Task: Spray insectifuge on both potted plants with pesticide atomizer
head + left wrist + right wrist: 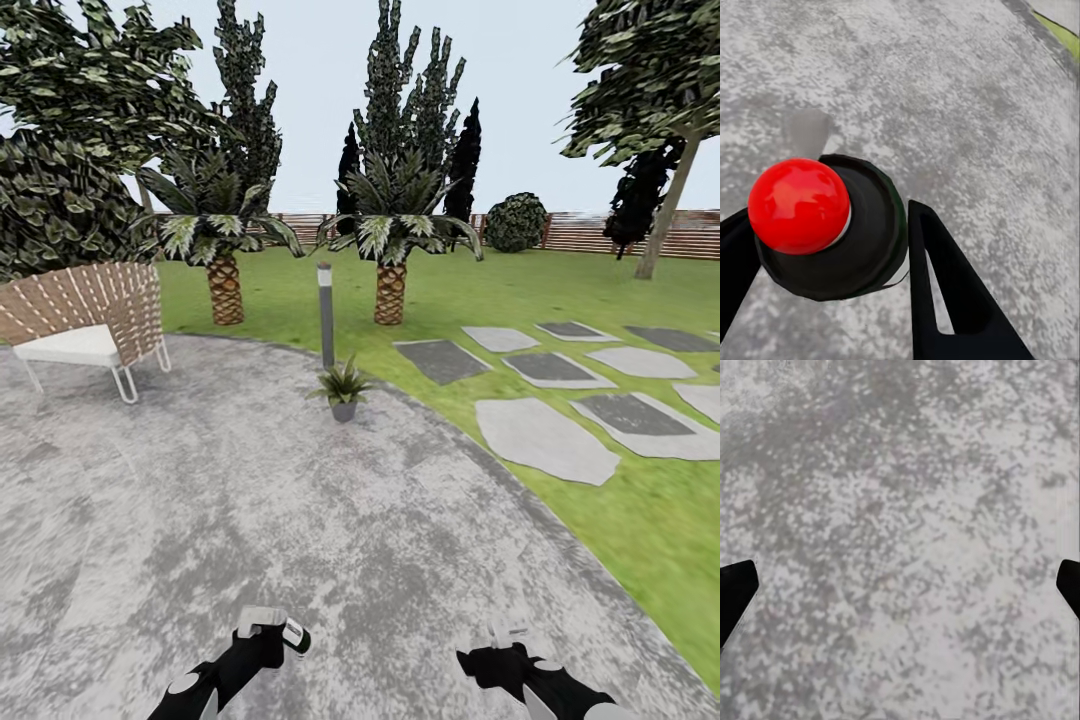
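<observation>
Left gripper (825, 247) clamps pesticide atomizer (832, 225), red top toward camera; right gripper (900, 585) wide, holding nothing, above stone patio (300, 520); potted plant (342, 385) beside lamp post (325, 315)

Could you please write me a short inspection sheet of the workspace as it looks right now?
Surface: round grey stone patio, lawn beyond its edge.
Job's things: pesticide atomizer, red top showing, held in the left gripper; one potted plant ahead at the patio's far edge, beside the lamp post.
Clutter: wicker chair on the patio's left.
Grippers: left shut on the atomizer; right gripper open, above bare stone.
Cables: nothing seen.
Surroundings: palms, stepping stones, slat fence.
</observation>
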Robot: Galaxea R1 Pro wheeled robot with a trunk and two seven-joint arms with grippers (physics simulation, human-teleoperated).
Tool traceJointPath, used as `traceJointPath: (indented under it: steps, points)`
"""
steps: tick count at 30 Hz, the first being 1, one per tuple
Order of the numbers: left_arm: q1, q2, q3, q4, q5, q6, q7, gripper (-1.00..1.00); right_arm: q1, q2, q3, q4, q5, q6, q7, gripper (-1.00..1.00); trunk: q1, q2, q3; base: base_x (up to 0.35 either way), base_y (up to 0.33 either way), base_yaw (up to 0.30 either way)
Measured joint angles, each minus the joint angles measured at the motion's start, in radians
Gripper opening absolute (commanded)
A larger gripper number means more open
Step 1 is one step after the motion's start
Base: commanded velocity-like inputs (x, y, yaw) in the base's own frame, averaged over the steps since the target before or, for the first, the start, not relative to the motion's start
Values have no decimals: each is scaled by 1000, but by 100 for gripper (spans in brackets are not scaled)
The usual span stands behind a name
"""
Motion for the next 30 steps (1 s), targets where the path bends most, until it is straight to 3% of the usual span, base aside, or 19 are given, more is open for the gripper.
traceJointPath:
  steps: [30]
  points:
    - [0, 1, 2, 1, 0, -1, 2, -100, 0, -8, -5, 0, -3, -1, 4, 100, 0, 0, 0, 310, 0, 0]
